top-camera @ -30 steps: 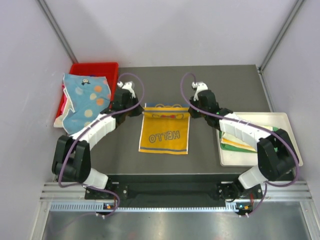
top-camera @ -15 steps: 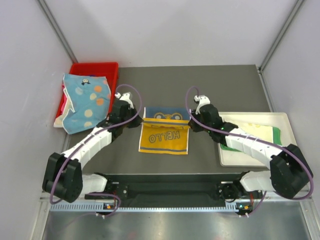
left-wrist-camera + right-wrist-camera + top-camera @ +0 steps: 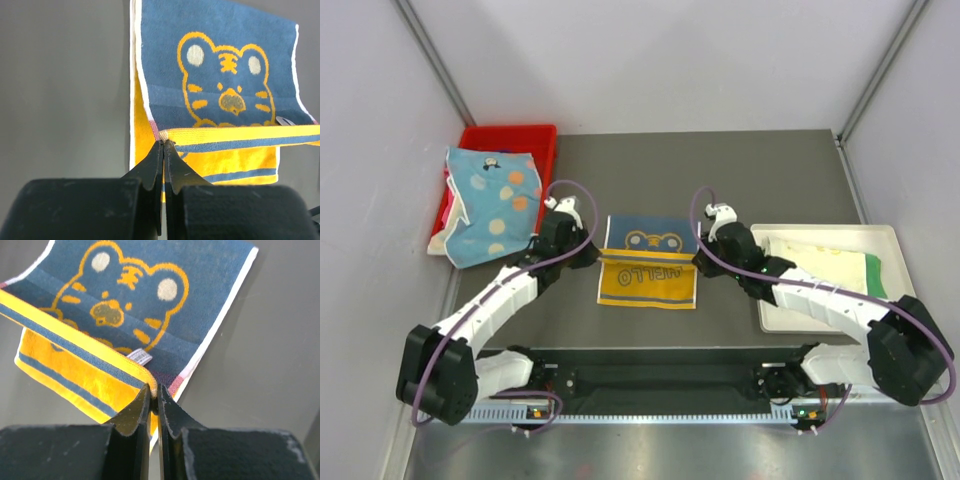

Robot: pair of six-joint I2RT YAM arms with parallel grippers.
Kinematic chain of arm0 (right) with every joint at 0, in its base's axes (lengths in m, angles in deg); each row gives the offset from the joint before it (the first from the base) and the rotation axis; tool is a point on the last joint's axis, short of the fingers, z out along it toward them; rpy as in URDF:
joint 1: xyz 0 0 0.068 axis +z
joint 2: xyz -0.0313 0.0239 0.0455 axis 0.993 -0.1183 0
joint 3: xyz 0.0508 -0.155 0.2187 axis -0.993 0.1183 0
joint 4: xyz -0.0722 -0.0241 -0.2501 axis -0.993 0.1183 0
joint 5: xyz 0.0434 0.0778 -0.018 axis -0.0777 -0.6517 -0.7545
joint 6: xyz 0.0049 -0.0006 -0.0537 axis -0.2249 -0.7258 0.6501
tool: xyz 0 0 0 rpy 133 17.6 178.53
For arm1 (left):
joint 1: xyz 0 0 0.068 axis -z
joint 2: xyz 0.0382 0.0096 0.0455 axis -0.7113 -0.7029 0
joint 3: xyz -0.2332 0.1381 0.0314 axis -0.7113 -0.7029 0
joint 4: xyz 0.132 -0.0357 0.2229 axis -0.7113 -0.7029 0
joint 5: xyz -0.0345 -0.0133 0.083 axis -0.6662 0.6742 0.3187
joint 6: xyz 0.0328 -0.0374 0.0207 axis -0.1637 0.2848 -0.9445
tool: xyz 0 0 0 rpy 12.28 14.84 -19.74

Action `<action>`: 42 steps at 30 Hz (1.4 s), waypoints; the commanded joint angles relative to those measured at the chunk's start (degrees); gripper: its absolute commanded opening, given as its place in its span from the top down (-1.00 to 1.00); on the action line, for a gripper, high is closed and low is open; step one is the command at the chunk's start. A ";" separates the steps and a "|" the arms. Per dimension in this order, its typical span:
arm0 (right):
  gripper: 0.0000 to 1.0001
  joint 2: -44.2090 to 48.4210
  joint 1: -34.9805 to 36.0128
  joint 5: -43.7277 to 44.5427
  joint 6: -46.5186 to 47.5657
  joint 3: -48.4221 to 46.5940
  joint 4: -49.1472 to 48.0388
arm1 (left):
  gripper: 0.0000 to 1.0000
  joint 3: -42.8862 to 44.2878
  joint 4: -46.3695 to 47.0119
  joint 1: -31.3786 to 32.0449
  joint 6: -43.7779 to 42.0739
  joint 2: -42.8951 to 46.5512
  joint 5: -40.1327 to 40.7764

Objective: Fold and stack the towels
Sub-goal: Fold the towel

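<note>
The orange-yellow "HELLO" towel (image 3: 648,282) lies flat mid-table. Its far edge is lifted and turned toward the near side, so the blue underside with a tiger face (image 3: 651,240) shows. My left gripper (image 3: 597,255) is shut on the left corner of that lifted edge, and my right gripper (image 3: 698,258) is shut on the right corner. In the left wrist view the closed tips (image 3: 164,144) pinch the yellow hem of the towel (image 3: 225,85). The right wrist view has the tips (image 3: 153,390) closed on the hem of the towel (image 3: 130,300), near a small white label (image 3: 139,357).
A red bin (image 3: 515,138) stands at the far left, with a light blue dotted towel (image 3: 490,200) draped over it. A white tray (image 3: 830,229) at the right holds folded towels (image 3: 872,270), pale yellow and green. My right arm crosses above the tray.
Both grippers have drawn the towel's far edge toward the near side. The folded-over strip has grown, showing more blue underside and covering more of the lettering.
</note>
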 commanded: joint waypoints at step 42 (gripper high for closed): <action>0.99 0.63 8.11 2.74 -8.39 9.02 -5.07 | 1.00 -11.11 -1.86 0.78 3.95 3.42 -2.60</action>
